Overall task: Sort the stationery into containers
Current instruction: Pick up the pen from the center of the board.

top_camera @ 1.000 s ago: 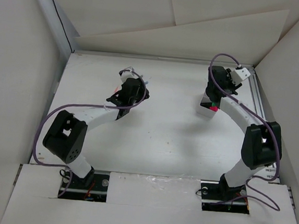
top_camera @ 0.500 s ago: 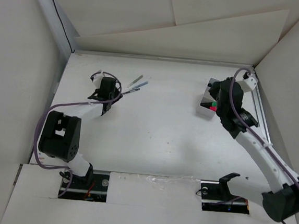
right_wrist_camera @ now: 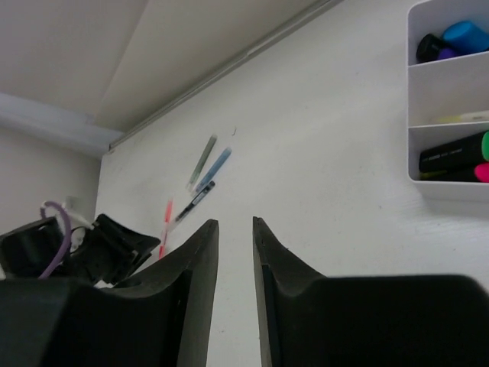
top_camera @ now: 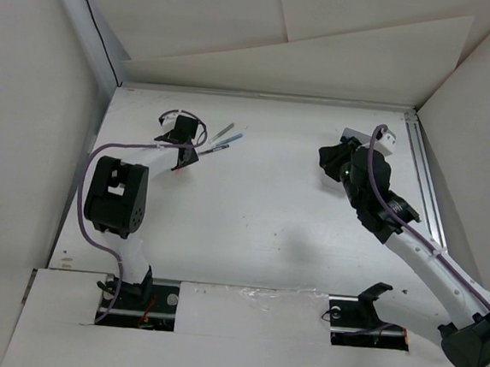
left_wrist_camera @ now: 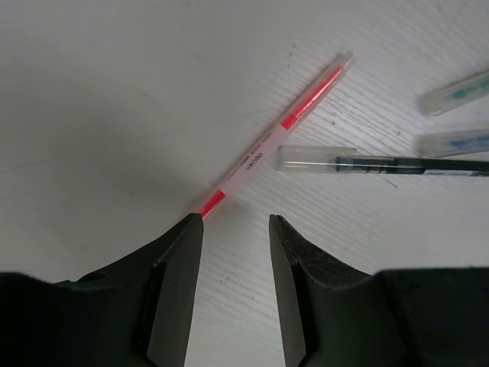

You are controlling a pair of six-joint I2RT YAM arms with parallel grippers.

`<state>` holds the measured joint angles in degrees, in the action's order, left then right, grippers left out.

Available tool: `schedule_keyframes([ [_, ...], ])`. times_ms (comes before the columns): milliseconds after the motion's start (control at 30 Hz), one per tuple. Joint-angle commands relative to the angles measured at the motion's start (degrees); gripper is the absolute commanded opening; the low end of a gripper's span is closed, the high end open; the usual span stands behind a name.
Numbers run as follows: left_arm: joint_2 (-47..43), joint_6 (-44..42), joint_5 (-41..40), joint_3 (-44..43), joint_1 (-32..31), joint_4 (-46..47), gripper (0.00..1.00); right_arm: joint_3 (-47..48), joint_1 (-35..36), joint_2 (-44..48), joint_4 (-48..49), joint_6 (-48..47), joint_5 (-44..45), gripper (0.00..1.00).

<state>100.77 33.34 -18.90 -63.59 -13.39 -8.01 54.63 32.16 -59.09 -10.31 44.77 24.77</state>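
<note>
Several thin pens lie at the table's far left: a red pen (left_wrist_camera: 271,138), a black pen with a clear cap (left_wrist_camera: 382,163), and two bluish ones (left_wrist_camera: 458,92) (top_camera: 226,137). My left gripper (left_wrist_camera: 235,219) (top_camera: 188,144) stands open just short of the red pen's near end, with nothing between its fingers. The pale divided container (right_wrist_camera: 451,92) holds highlighters: a blue-ended one (right_wrist_camera: 462,34) in the far compartment, and black ones with green and pink ends (right_wrist_camera: 458,164) in the near one. My right gripper (right_wrist_camera: 235,222) (top_camera: 329,156) hangs left of the container, slightly open and empty.
In the top view my right arm (top_camera: 380,204) covers most of the container; only its far end (top_camera: 350,133) shows. White walls enclose the table, and a metal rail (top_camera: 425,182) runs along the right edge.
My left gripper drew back to the left, uncovering the pens. My right gripper shifted left, covering most of the container in the top view.
</note>
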Motion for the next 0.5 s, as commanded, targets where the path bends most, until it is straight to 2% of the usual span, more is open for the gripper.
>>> schedule_keyframes([
  [0,3.6,-4.4,-1.4,-5.0,0.4,-6.5,0.37,0.4,0.8,0.3,1.9,-0.8,-1.4,0.32],
  [267,7.4,-6.4,-2.6,-7.3,0.4,-9.3,0.38,-0.1,2.5,0.8,1.9,-1.4,-1.4,0.36],
  [467,8.6,-5.9,-3.2,-7.3,0.4,-10.9,0.30,-0.1,2.5,0.8,1.9,-1.9,-1.4,0.36],
])
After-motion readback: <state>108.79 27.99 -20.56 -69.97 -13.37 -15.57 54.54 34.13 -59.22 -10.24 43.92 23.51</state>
